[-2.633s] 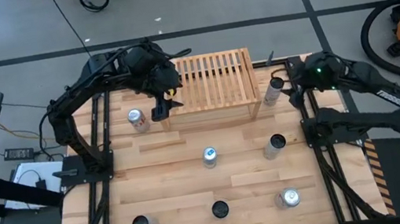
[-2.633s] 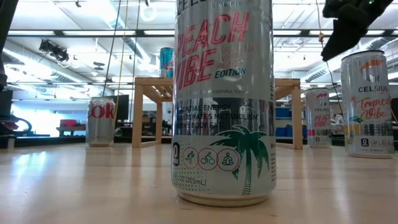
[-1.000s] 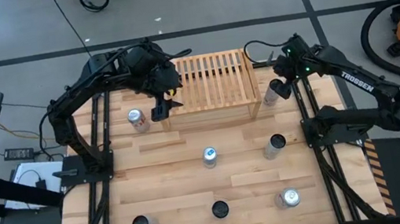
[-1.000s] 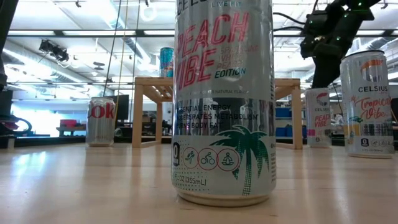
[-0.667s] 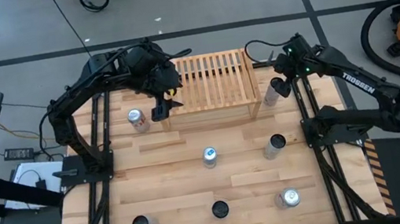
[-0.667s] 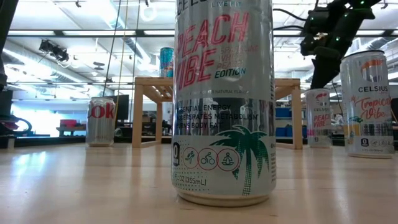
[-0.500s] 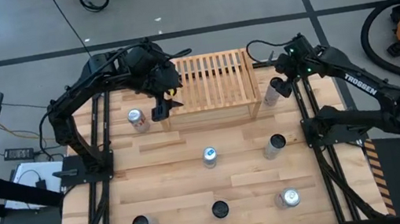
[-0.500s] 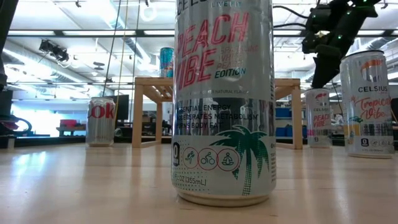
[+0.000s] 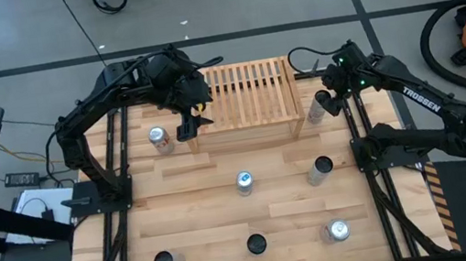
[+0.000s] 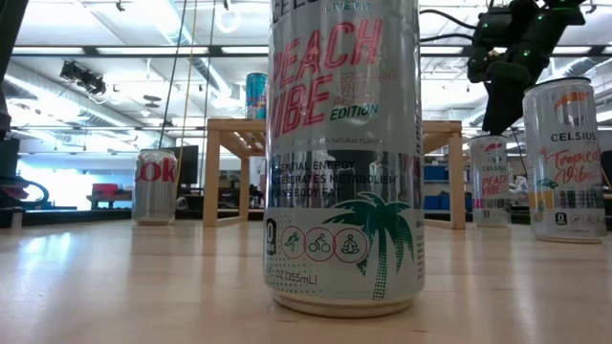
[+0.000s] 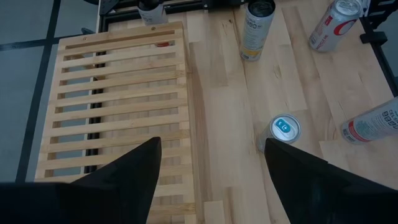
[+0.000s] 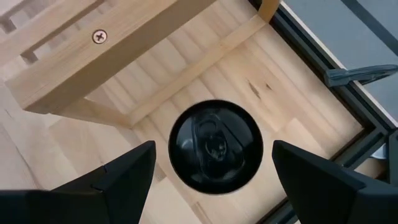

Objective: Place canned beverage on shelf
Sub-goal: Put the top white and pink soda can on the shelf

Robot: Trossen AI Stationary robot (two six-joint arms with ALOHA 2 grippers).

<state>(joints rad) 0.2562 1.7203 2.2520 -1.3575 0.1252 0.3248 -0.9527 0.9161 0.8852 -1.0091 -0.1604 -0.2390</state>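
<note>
1. we see the right gripper (image 12: 211, 163) spread wide above a black-topped can (image 12: 216, 146), gripping nothing.
2. that can stands beside the shelf (image 9: 247, 101), near the table's (image 9: 191, 220) right back corner.
3. our left gripper (image 11: 211, 163) hangs open, empty, over the shelf's left end.

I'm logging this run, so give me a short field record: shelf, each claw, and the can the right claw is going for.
shelf: slatted rack at the table's far middle, blue can on top
right claw: open, above the black-top can, not touching it
black-top can: upright on the table by the shelf's right end
left claw: open, empty, over the shelf's left end
</note>
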